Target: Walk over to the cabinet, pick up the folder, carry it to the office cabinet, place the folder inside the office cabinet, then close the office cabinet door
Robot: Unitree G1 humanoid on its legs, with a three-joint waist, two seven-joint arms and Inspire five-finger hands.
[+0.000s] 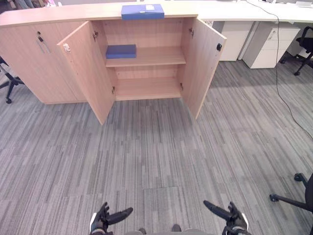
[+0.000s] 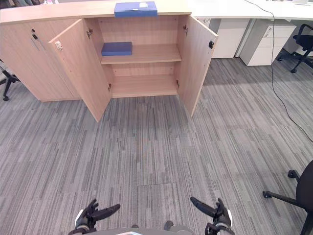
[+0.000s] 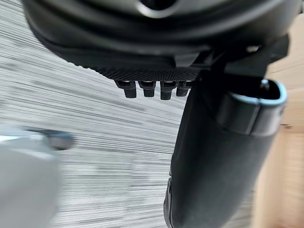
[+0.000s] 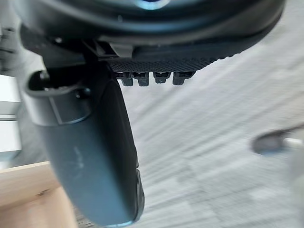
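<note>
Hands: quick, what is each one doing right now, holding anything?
Left hand: open, holding nothing.
Right hand: open, holding nothing.

Bright, even light leaves soft shadows inside the cabinet (image 1: 146, 88) and on the carpet (image 1: 234, 81) by its right door (image 1: 204, 63).

Head cams down at cabinet (image 1: 203, 63); wrist cams floorward.

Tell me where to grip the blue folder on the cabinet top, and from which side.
Probably its near long edge, from the front: the blue folder lies flat on the cabinet top, that edge by the front lip, facing the robot.
</note>
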